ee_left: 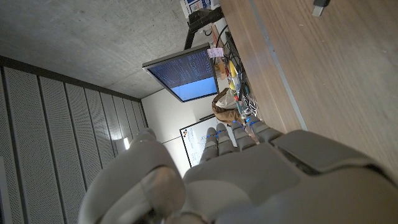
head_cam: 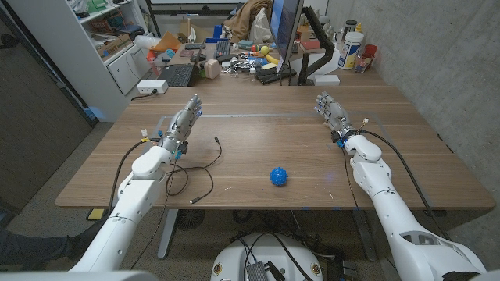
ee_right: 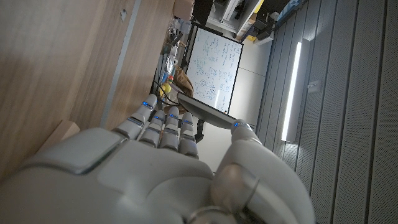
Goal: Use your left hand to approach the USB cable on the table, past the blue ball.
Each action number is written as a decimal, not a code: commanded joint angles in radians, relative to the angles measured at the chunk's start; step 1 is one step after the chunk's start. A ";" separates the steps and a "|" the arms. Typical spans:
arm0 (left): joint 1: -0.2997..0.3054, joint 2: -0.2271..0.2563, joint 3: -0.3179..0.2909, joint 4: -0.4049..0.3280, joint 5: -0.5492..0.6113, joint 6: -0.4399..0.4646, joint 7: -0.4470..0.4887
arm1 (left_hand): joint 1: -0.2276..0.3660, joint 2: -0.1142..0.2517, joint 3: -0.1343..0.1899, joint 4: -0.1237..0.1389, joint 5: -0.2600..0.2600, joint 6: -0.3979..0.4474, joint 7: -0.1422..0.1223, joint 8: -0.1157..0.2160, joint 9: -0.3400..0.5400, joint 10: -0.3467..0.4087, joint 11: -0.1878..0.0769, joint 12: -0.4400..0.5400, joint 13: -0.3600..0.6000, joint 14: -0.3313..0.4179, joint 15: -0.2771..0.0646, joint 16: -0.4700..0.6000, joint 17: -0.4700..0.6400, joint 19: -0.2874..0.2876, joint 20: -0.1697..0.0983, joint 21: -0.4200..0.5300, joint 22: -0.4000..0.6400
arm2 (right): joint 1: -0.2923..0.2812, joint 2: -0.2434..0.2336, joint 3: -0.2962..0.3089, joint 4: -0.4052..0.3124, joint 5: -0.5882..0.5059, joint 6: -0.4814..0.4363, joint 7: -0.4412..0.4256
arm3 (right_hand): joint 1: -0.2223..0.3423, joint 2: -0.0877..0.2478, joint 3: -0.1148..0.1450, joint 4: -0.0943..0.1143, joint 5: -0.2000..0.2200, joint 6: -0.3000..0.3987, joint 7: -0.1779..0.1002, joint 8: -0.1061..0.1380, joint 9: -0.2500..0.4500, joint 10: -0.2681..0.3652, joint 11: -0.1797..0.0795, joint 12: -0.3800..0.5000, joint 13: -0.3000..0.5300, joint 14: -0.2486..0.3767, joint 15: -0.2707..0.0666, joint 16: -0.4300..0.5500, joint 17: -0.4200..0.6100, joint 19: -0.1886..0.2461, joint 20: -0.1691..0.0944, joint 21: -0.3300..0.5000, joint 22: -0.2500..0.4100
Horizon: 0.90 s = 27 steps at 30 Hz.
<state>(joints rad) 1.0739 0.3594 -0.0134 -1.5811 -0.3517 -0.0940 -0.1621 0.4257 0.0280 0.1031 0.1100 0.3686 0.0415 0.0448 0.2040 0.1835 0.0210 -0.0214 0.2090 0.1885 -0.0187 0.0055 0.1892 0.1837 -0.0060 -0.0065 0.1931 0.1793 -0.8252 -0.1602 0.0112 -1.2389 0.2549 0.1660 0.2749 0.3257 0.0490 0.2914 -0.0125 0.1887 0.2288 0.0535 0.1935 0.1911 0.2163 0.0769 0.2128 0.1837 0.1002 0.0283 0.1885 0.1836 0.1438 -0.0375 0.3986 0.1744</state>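
Wooden table bears one blue ball, one USB cable; both hands' fingers extended, empty.

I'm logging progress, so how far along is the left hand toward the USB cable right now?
Nothing looks done yet. The left hand is over the table's left side, fingers extended and holding nothing. The black USB cable lies loose beside its forearm, untouched, and the blue ball sits further right near the front edge. The right hand is apart on the other side, empty. The whole approach to the cable is left.
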 commanded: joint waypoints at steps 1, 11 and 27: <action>0.048 0.003 -0.022 -0.058 0.005 -0.005 0.016 | 0.010 0.002 -0.003 -0.006 -0.003 0.008 0.000 0.007 0.003 0.004 -0.002 0.003 0.004 0.002 0.002 0.004 0.002 -0.004 0.008 0.009 0.001 | 0.003 0.000 -0.004 0.000 -0.007 0.001 -0.001 | -0.004 0.007 0.005 -0.005 0.004 0.004 -0.001 0.003 -0.001 0.009 0.004 0.006 0.003 0.011 0.001 0.004 0.002 0.009 -0.009 -0.006 0.003; 0.084 0.001 -0.034 -0.101 0.013 -0.007 0.033 | 0.012 0.004 -0.003 -0.006 -0.004 0.010 0.000 0.006 0.003 0.003 -0.003 0.002 0.004 0.003 0.001 0.004 0.002 -0.004 0.010 0.009 0.002 | 0.009 -0.004 -0.006 0.009 -0.006 0.005 0.012 | -0.004 0.008 0.005 -0.006 0.004 0.005 -0.002 0.003 -0.001 0.009 0.003 0.005 0.004 0.011 0.001 0.004 0.002 0.010 -0.008 -0.009 0.003; 0.120 0.003 -0.048 -0.154 0.025 -0.002 0.045 | 0.015 0.006 -0.005 -0.008 -0.006 0.016 -0.001 0.006 0.004 0.005 -0.003 0.001 0.004 0.004 0.003 0.003 0.002 -0.004 0.011 0.009 0.002 | 0.014 -0.005 -0.003 0.020 -0.002 0.011 0.020 | -0.006 0.008 0.004 -0.008 0.004 0.005 -0.004 0.003 -0.001 0.011 0.002 0.006 0.004 0.012 0.001 0.003 0.002 0.013 -0.008 -0.015 0.003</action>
<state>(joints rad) 1.1688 0.3608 -0.0511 -1.6993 -0.3329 -0.0984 -0.1246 0.4310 0.0333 0.0991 0.1060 0.3686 0.0485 0.0409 0.2040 0.1835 0.0210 -0.0214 0.2090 0.1884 -0.0188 0.0055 0.1891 0.1837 -0.0095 -0.0034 0.1931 0.1791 -0.8151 -0.1642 0.0066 -1.2254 0.2499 0.1739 0.2899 0.3216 0.0531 0.2915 -0.0124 0.1887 0.2287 0.0535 0.1935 0.1911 0.2216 0.0821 0.2128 0.1837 0.1002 0.0283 0.1885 0.1836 0.1474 -0.0338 0.3840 0.1743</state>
